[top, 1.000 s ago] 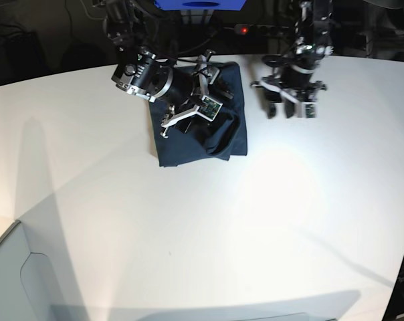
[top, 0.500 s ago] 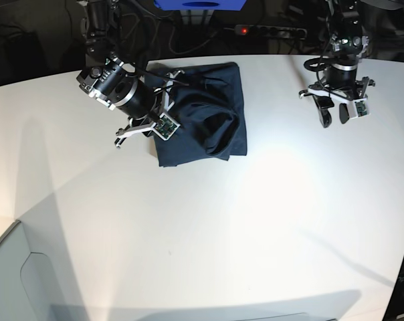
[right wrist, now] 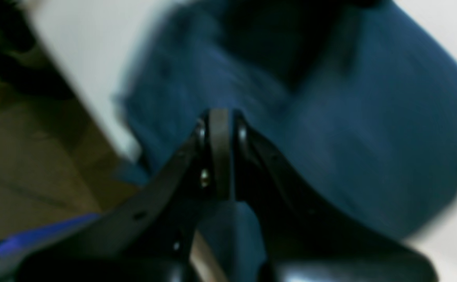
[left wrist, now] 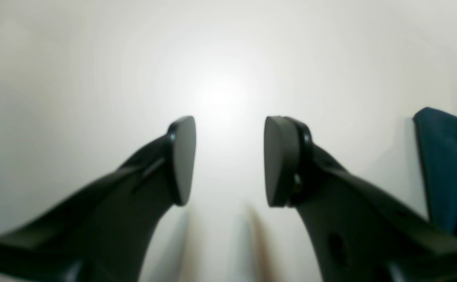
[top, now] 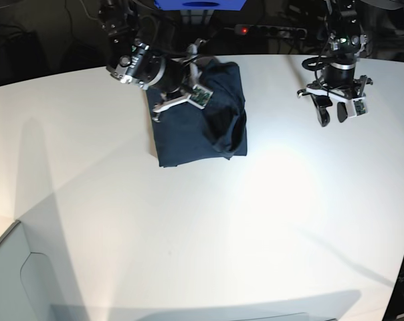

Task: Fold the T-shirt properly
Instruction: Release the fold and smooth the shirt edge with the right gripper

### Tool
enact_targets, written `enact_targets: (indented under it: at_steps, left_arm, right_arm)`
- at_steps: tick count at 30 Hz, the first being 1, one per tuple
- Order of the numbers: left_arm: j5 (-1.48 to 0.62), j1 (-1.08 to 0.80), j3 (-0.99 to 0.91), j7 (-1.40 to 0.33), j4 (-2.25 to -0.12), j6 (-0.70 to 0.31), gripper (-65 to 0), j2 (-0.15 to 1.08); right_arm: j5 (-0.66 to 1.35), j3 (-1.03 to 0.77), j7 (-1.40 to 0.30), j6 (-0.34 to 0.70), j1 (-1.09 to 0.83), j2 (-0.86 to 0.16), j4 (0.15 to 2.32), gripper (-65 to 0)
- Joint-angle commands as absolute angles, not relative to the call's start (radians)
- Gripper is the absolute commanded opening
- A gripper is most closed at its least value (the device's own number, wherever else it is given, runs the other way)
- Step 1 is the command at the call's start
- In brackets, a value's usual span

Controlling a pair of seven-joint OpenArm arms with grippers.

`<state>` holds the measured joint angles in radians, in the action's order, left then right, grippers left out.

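The dark navy T-shirt [top: 188, 137] lies folded into a rough rectangle at the back of the white table [top: 255, 221], with a raised wrinkled fold on its right half. My right gripper [top: 200, 83] is over the middle of the shirt's back part. In the blurred right wrist view its jaws are shut [right wrist: 220, 149] with the shirt [right wrist: 369, 117] just beyond them; no cloth shows between the pads. My left gripper [top: 332, 117] hangs open and empty over bare table at the back right. In the left wrist view [left wrist: 228, 160] the shirt's edge [left wrist: 443, 168] shows at the right.
The table's rear edge runs just behind the shirt, with dark floor, cables and a power strip with a red light [top: 242, 29] beyond. A blue box [top: 198, 3] stands at the back. A grey bin [top: 15, 281] is at the front left corner.
My right gripper pulled off the shirt to the left, then came back over the middle of its back part. My left gripper moved right, away from the shirt, and now holds still.
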<state>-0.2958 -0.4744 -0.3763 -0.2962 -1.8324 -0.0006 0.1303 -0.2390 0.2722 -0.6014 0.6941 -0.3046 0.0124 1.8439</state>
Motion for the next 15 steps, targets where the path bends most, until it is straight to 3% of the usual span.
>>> enact_targets:
  at_steps: [1, 5, 15]
  left_arm:
    - [-0.298, -0.478, -0.381, -0.274, -1.848, -0.001, -37.5, 0.139]
    - [-0.298, -0.478, -0.383, -0.274, -1.848, -0.001, -37.4, 0.14]
    - [-0.298, -0.487, -0.409, -0.274, -1.853, -0.001, -37.3, 0.133]
  right_arm:
    - [-0.219, 0.303, -0.573, 0.698, -0.302, 0.001, 1.874, -64.9]
    - [-0.219, 0.39, -0.579, 0.698, -0.294, -0.041, 1.914, -64.9]
    - [-0.219, 0.196, -0.584, 0.698, -0.26, -0.01, 1.969, -64.9]
